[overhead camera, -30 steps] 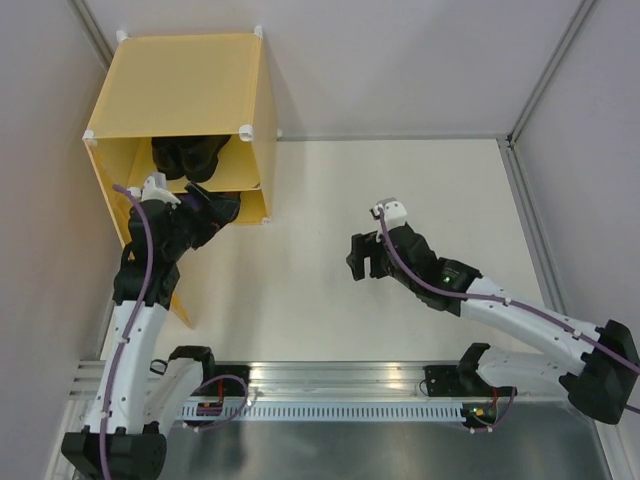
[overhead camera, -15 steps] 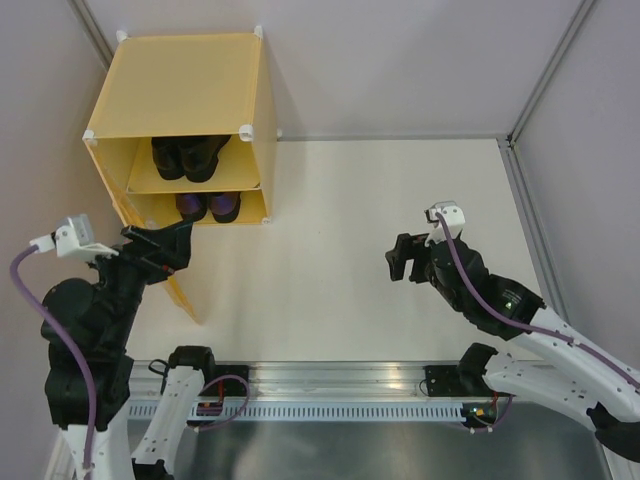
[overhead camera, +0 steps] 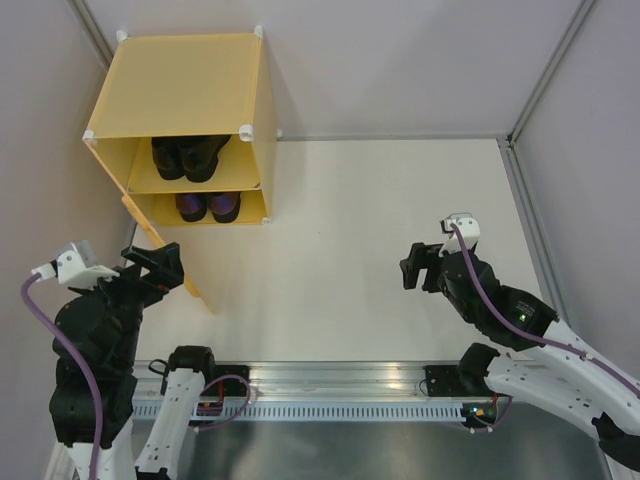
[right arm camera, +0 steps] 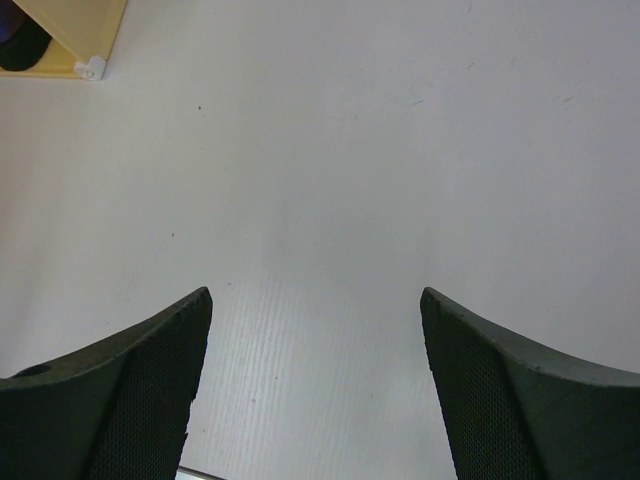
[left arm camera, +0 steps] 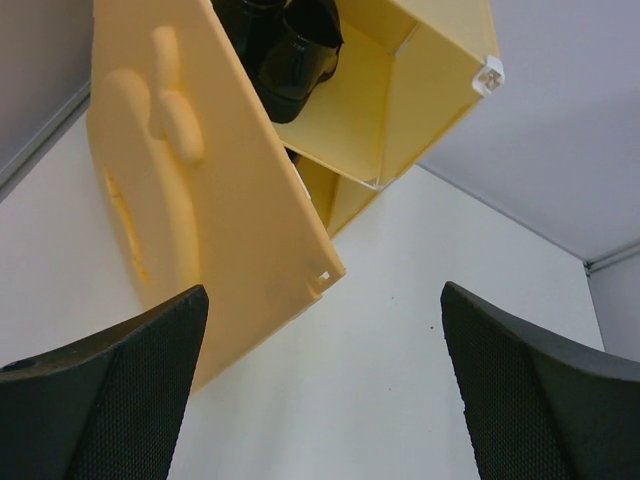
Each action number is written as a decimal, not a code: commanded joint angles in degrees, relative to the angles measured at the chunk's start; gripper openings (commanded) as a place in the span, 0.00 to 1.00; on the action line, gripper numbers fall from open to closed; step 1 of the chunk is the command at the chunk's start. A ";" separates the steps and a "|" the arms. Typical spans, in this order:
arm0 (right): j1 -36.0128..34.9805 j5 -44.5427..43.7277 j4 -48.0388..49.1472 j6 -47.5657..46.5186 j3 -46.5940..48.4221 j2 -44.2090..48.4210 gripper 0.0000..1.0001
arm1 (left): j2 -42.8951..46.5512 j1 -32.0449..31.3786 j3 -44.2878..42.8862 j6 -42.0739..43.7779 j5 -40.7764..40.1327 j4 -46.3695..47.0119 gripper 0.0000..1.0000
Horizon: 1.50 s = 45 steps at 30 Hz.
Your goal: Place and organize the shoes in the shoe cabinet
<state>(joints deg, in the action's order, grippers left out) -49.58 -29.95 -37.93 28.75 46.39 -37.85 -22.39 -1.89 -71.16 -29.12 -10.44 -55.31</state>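
Observation:
The yellow-orange shoe cabinet (overhead camera: 190,85) stands at the back left with its door (overhead camera: 170,258) swung open. The black pair (overhead camera: 188,155) sits on the upper shelf and the dark purple pair (overhead camera: 208,206) on the bottom. In the left wrist view the door (left arm camera: 190,200) with its apple shape fills the left, and black shoes (left arm camera: 290,50) show on the shelf. My left gripper (overhead camera: 155,265) is open and empty, just beside the door's edge. My right gripper (overhead camera: 420,268) is open and empty over bare table at the right.
Grey walls close in the white table (overhead camera: 380,220) on the left, back and right. A metal rail (overhead camera: 350,385) with the arm bases runs along the near edge. The cabinet's lower corner (right arm camera: 90,68) shows at the top left of the right wrist view.
My left arm has pulled back from the cabinet's lower shelf toward the near left, leaving the purple shoes inside. The door has swung a little further round. My right arm has drawn back to the right.

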 commanded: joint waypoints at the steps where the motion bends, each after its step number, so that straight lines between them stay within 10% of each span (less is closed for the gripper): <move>1: 0.27 -0.28 0.49 0.78 -1.13 -0.12 0.89 | -2.47 -0.04 4.35 2.32 5.94 4.93 1.00; 18: 0.19 0.33 1.64 -0.45 -1.83 0.23 0.88 | -25.33 -0.04 4.36 -2.16 22.38 31.14 1.00; 45: 0.19 -13.10 -4.96 -5.72 4.94 20.61 0.98 | 17.47 -1.18 7.70 4.43 -15.04 -1.47 1.00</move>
<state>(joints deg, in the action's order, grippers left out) -49.47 -39.27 -42.02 25.32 49.74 -19.94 -5.80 -2.15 -62.48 -26.83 -16.84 -53.10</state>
